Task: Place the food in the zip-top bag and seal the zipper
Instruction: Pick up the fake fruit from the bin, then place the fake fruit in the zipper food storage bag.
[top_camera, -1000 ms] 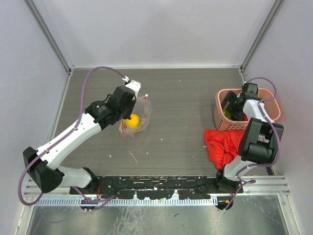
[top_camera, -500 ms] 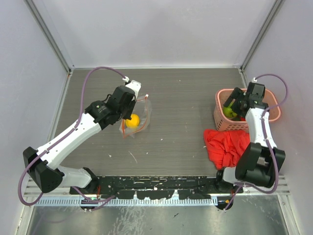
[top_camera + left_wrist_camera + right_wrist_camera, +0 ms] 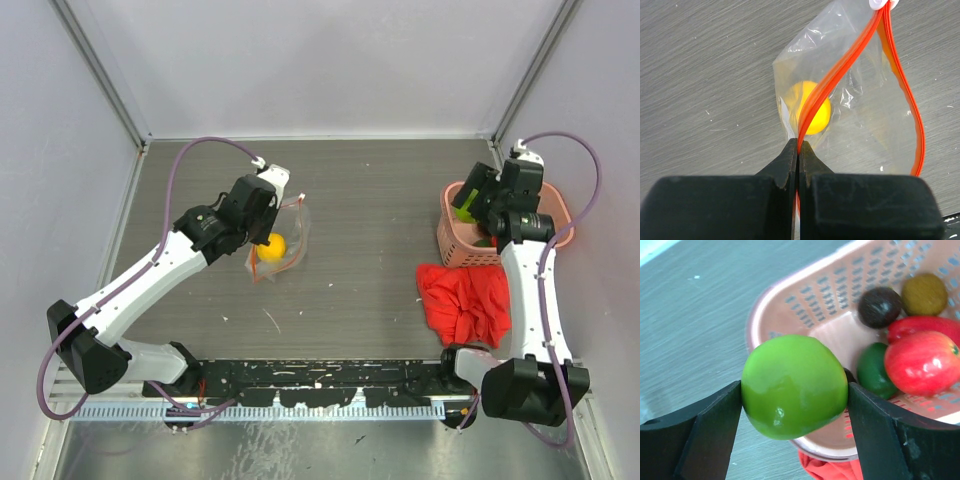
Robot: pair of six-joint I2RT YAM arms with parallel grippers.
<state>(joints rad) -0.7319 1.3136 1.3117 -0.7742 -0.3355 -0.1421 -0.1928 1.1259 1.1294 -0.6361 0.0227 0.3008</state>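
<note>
on the left half of the table point(image 3: 380, 230), our left gripper point(image 3: 798, 147) was pinched shut on the zipper point(image 3: 840, 75) of the zip-top bag point(image 3: 860, 105), whose mouth gaped with its two red-orange edges apart; a yellow fruit point(image 3: 812, 107) lay inside. open tabletop stretched between the bag and the pink lattice basket point(image 3: 805, 300), which sat near the right wall, just beside the red cloth point(image 3: 465, 305). our right gripper point(image 3: 795, 390) clasped a green fruit point(image 3: 790, 375) at the basket's rim; other toy fruits point(image 3: 922, 362) lay within. a white tab point(image 3: 880, 4) at the zipper's end showed too little to read.
</note>
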